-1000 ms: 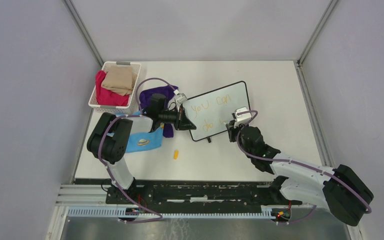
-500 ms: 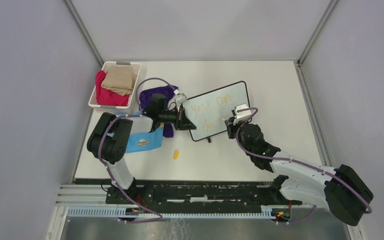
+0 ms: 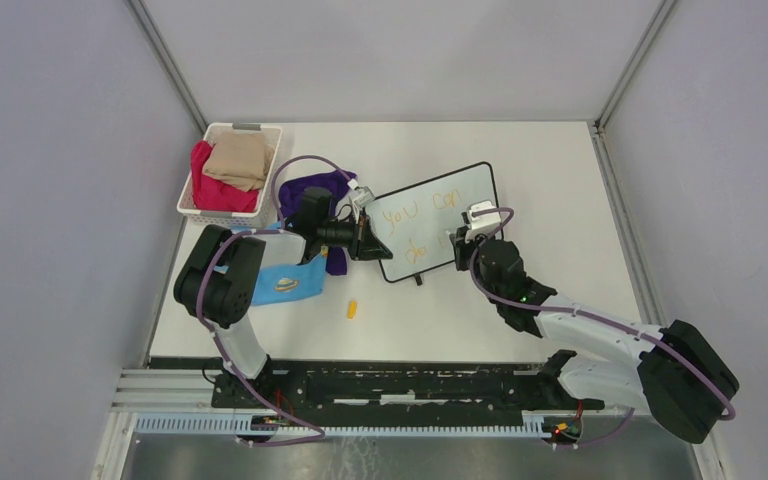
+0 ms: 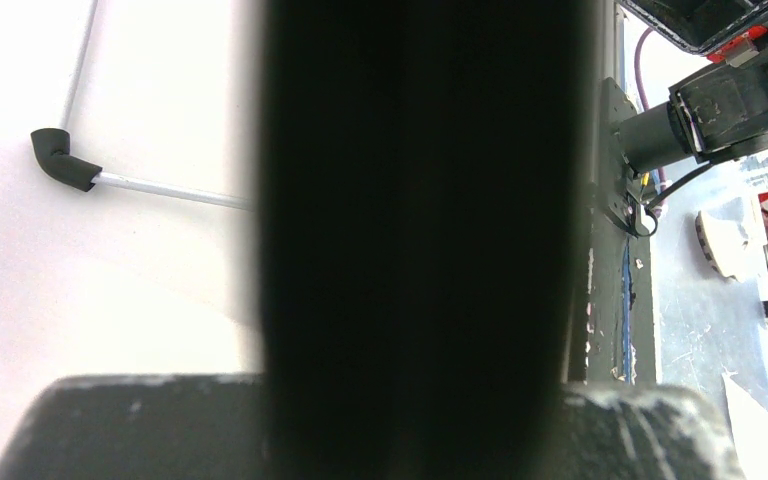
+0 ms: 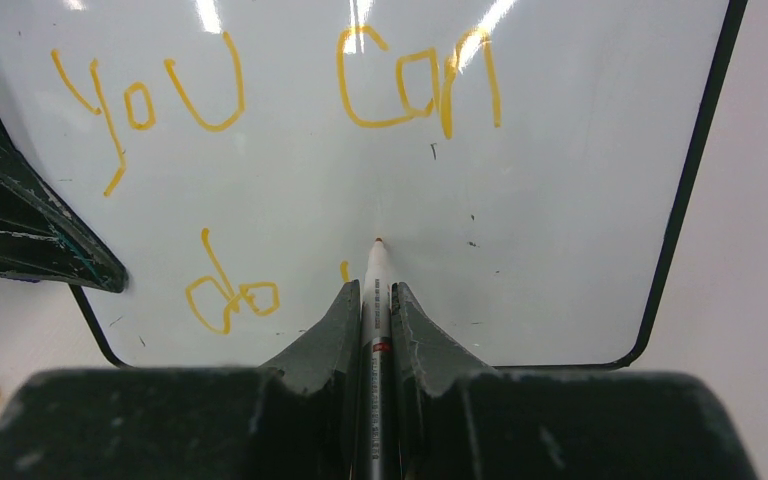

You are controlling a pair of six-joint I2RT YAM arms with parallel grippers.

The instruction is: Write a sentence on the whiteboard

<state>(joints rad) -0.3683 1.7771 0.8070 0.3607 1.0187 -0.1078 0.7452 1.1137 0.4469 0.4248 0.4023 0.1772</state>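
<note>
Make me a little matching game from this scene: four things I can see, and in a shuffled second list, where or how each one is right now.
Things
1. marker
2. small yellow piece
3. white basket
4. whiteboard

States
A. lying loose on the table, between the board and the arm bases
B. holds red and tan cloth
C. clamped in the right gripper
D. bears orange-yellow handwriting

Pairs: 1-C, 2-A, 3-B, 4-D

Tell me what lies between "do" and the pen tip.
Between do and the pen tip: one short yellow stroke, otherwise bare whiteboard; right wrist view.
</note>
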